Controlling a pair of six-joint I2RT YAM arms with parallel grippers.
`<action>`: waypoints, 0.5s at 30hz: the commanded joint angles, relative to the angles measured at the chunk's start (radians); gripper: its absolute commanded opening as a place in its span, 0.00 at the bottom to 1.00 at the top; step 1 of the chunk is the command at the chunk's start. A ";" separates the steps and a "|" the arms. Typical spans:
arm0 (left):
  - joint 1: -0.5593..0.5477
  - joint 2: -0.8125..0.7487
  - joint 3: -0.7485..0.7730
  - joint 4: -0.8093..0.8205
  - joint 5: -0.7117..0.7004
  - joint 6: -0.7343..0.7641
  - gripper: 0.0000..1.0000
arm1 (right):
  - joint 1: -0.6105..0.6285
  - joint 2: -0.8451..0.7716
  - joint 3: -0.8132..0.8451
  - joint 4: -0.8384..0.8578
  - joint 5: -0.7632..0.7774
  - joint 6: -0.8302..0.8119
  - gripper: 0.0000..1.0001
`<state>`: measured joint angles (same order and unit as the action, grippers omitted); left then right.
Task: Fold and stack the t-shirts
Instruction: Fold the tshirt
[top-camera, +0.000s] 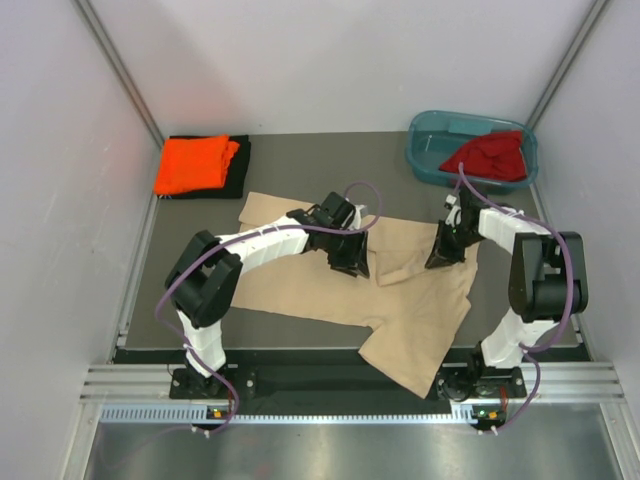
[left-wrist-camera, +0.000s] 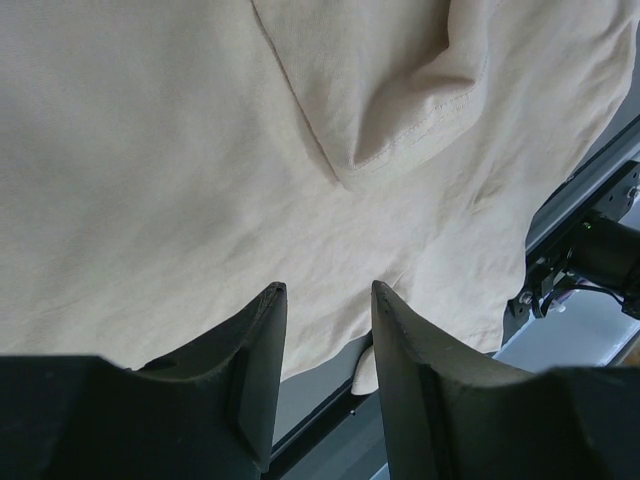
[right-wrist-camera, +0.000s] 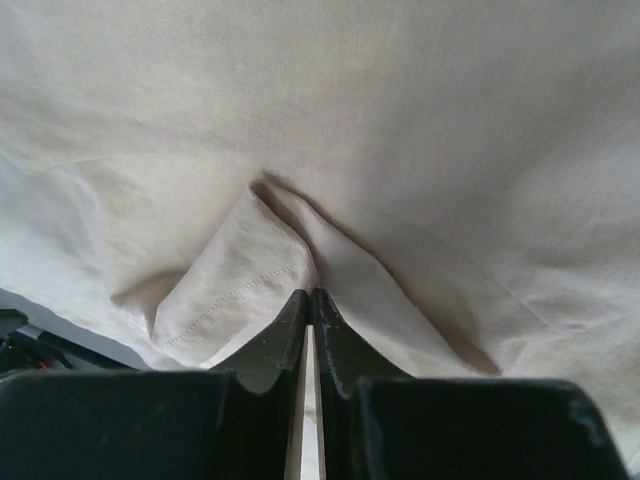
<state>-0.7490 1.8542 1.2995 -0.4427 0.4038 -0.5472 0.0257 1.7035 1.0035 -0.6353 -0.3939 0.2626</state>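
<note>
A beige-tan t-shirt (top-camera: 420, 300) lies spread across the mat, one part hanging over the near edge. My left gripper (top-camera: 350, 262) hovers over its middle, open, with only cloth (left-wrist-camera: 200, 150) below the gap (left-wrist-camera: 328, 287). My right gripper (top-camera: 440, 258) is at the shirt's right side, shut (right-wrist-camera: 310, 293) on a puckered fold of the beige cloth (right-wrist-camera: 400, 120). A folded bright orange t-shirt (top-camera: 195, 165) lies on a folded black t-shirt (top-camera: 240, 175) at the back left. A crumpled dark red t-shirt (top-camera: 492, 158) sits in the tub.
The teal plastic tub (top-camera: 430, 150) stands at the back right corner. White walls close in the mat on three sides. A metal rail (top-camera: 330, 385) with the arm bases runs along the near edge.
</note>
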 joint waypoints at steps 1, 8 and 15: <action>0.007 -0.046 -0.002 0.047 0.018 0.009 0.44 | 0.010 -0.050 0.049 -0.065 -0.011 0.009 0.03; 0.005 -0.050 -0.012 0.080 0.026 0.038 0.49 | 0.008 -0.208 0.037 -0.211 -0.072 0.179 0.00; -0.049 -0.099 -0.066 0.130 -0.086 0.151 0.52 | 0.002 -0.289 -0.057 -0.150 -0.184 0.386 0.00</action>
<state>-0.7647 1.8317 1.2469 -0.3801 0.3721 -0.4755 0.0257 1.4490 0.9726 -0.7898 -0.5156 0.5133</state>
